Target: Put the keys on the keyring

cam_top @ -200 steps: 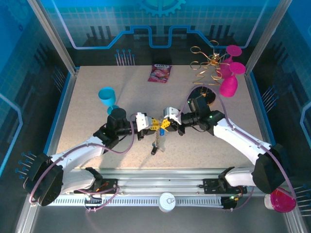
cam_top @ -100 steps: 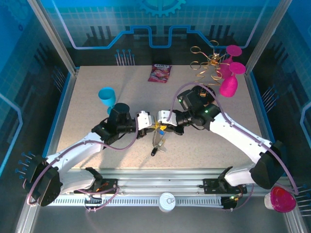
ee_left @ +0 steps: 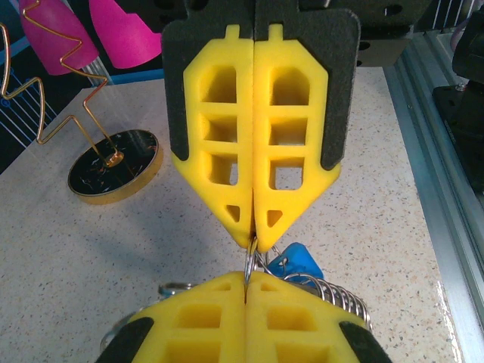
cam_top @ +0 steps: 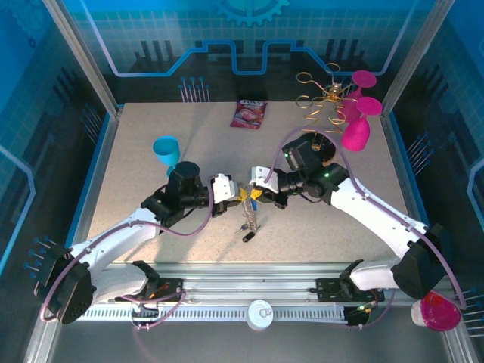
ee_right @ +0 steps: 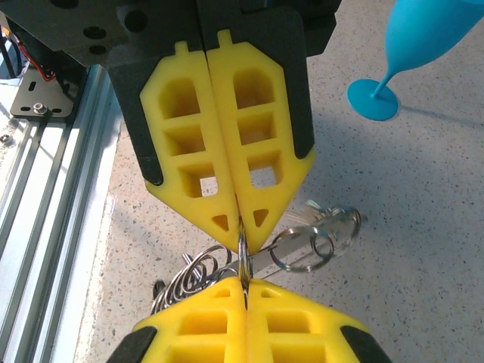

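– Keyring [cam_top: 247, 221] first: where is it?
– Over the middle of the table [cam_top: 128, 181], a little toward the near edge. It dangles as a beaded strand from the spot where both grippers meet. I cannot tell whether its lower end touches the tabletop.
– How is the left gripper [cam_top: 239, 195]?
– Its fingers are pressed together with no gap, nipping a thin metal loop of the keyring at their very tips. The left wrist view shows that loop edge-on above the yellow pads [ee_left: 204, 310].
– And the right gripper [cam_top: 255, 195]?
– The same: clamped on that loop from the opposite side, tip to tip with the left one and almost touching it.
– The keys [ee_left: 296, 261]?
– One with a blue head hangs just behind the pinch, beside silvery coils. In the right wrist view small rings and metal bits stick out to one side; I cannot tell which key is which.
– Anything else about?
– A blue glass [cam_top: 168, 151] stands left of the grippers. A gold rack [cam_top: 321, 102] and pink glasses [cam_top: 355, 128] are at the far right, and a red packet [cam_top: 249, 113] lies by the far edge.
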Motion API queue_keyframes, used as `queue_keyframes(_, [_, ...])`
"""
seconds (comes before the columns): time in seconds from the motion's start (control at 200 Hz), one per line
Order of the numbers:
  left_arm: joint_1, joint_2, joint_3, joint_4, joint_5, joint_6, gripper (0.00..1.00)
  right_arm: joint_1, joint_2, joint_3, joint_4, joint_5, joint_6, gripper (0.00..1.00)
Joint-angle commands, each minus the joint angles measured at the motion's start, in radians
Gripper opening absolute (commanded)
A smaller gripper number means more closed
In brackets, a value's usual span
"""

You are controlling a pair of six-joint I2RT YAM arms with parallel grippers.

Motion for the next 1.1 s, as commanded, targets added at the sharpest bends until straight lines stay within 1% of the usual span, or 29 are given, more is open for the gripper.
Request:
queue_keyframes(0.0, [-0.008, 0.004, -0.015, 0.051, 0.026, -0.004, 0.00, 0.004, -0.008, -0.005, 0.063, -0.096, 0.024, 0.00])
queue_keyframes(0.095, [-0.007, 0.011, -0.010, 0.048, 0.027, -0.007, 0.00, 0.008, 0.000, -0.001, 0.068, -0.107, 0.024, 0.00])
queue_keyframes(0.14, [-0.008, 0.016, -0.009, 0.049, 0.029, -0.009, 0.05, 0.010, 0.006, 0.003, 0.068, -0.111, 0.023, 0.00])
queue_keyframes(0.32, [-0.008, 0.028, 0.003, 0.034, 0.034, 0.003, 0.04, 0.020, 0.024, 0.028, 0.051, -0.121, 0.012, 0.00])
queue_keyframes(0.465, [-0.011, 0.034, 0.009, 0.025, 0.033, 0.009, 0.07, 0.025, 0.032, 0.044, 0.046, -0.127, 0.009, 0.00])
queue_keyframes(0.535, [-0.013, 0.034, 0.008, 0.026, 0.035, 0.009, 0.07, 0.026, 0.034, 0.044, 0.050, -0.130, 0.012, 0.00])
queue_keyframes(0.66, [-0.015, 0.036, 0.008, 0.028, 0.037, 0.012, 0.06, 0.025, 0.029, 0.037, 0.064, -0.131, 0.022, 0.00])
queue_keyframes(0.73, [-0.014, 0.037, 0.008, 0.034, 0.039, 0.016, 0.00, 0.023, 0.027, 0.033, 0.073, -0.135, 0.032, 0.00])
queue_keyframes(0.856, [-0.014, 0.037, -0.002, 0.067, 0.040, 0.009, 0.00, 0.005, 0.006, 0.013, 0.111, -0.152, 0.066, 0.00])
queue_keyframes(0.936, [-0.014, 0.023, -0.030, 0.130, 0.017, -0.008, 0.00, -0.024, -0.023, -0.030, 0.169, -0.156, 0.119, 0.00])
queue_keyframes(0.946, [-0.015, 0.022, -0.035, 0.140, 0.014, -0.011, 0.00, -0.028, -0.028, -0.038, 0.176, -0.158, 0.126, 0.02])
queue_keyframes(0.981, [-0.014, 0.016, -0.049, 0.168, 0.001, -0.017, 0.00, -0.043, -0.046, -0.066, 0.204, -0.161, 0.153, 0.14])
queue_keyframes(1.001, [-0.014, 0.012, -0.055, 0.180, -0.004, -0.022, 0.00, -0.052, -0.055, -0.082, 0.219, -0.161, 0.166, 0.19])
queue_keyframes(1.096, [-0.013, 0.001, -0.079, 0.221, -0.007, -0.032, 0.00, -0.080, -0.091, -0.147, 0.248, -0.154, 0.185, 0.31])
